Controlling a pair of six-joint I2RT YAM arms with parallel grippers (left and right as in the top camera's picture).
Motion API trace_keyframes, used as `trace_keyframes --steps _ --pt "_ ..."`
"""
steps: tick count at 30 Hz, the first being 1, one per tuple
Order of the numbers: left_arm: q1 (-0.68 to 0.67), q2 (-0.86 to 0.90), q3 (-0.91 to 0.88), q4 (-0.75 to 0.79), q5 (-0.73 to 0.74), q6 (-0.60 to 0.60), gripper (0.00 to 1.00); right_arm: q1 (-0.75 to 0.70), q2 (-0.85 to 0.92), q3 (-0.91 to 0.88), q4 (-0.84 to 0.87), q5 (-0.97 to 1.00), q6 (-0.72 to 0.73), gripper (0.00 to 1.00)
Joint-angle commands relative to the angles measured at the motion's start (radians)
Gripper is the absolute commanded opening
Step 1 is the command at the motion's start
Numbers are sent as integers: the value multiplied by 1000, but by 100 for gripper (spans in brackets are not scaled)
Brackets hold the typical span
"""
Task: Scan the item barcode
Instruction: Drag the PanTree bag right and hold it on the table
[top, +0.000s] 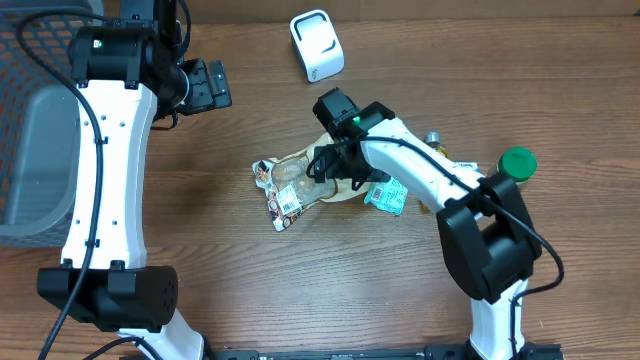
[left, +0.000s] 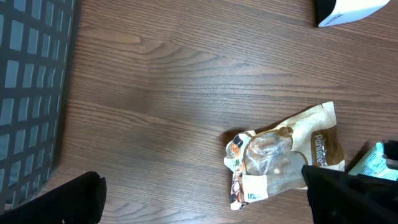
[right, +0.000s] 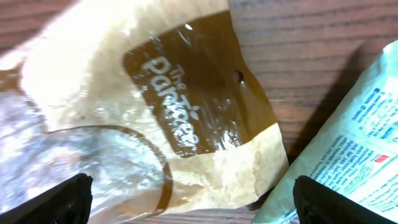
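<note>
Your snack pouch (top: 292, 185) lies flat on the table (top: 300, 290) near its middle, with a white label (left: 252, 186) facing up at its printed end. Your right gripper (top: 335, 168) hangs over the pouch's brown end. Its fingers (right: 56, 202) are spread wide, one to each side, and they grip nothing. At 3 o'clock from the pouch, just beside it, you have a teal packet (top: 385, 196). Farther out the same way stands a green-capped bottle (top: 517, 162). The white scanner (top: 316, 45) sits at 12 o'clock, well apart. Your left gripper (top: 205, 85) waits at 10 o'clock, spread wide and empty, and the basket (top: 30, 150) is at 9 o'clock.
</note>
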Motion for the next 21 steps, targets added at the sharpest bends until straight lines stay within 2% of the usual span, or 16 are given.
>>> trace_keyframes --steps 1,21 --pt "-6 2 15 4 5 11 99 4 -25 5 8 4 -8 100" --pt "-6 2 15 4 5 11 100 4 -25 5 39 3 -8 100"
